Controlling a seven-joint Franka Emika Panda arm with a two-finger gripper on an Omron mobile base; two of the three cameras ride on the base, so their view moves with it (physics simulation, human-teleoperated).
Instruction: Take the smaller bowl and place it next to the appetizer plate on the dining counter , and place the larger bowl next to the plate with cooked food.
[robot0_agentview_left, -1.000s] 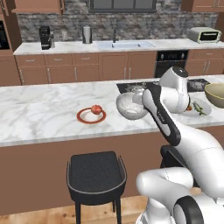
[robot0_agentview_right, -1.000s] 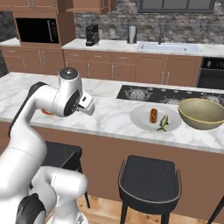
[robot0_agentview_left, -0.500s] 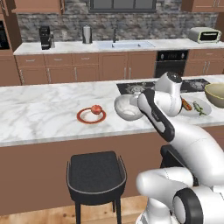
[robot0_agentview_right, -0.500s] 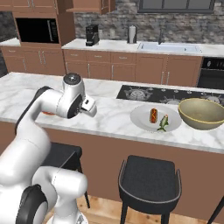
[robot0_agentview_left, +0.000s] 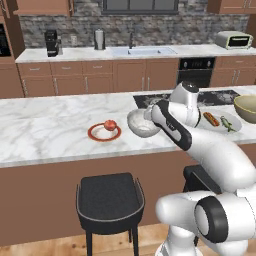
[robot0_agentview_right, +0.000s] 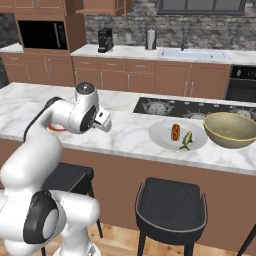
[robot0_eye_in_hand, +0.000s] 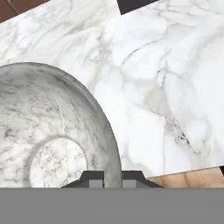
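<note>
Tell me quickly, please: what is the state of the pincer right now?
Pincer: closed on the rim of the smaller bowl, holding it above the dining counter.

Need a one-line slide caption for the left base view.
Gripper shut on the small bowl's rim, bowl tilted beside the appetizer plate on the marble counter.

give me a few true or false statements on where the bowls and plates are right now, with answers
1. The hand is shut on the rim of the smaller bowl. True.
2. The smaller bowl is beside the appetizer plate. True.
3. The larger bowl sits on the stool. False: it is on the dining counter.
4. The plate with cooked food is empty. False: it holds a sausage-like piece and green bits.
5. The larger bowl is near the plate with cooked food. True.
</note>
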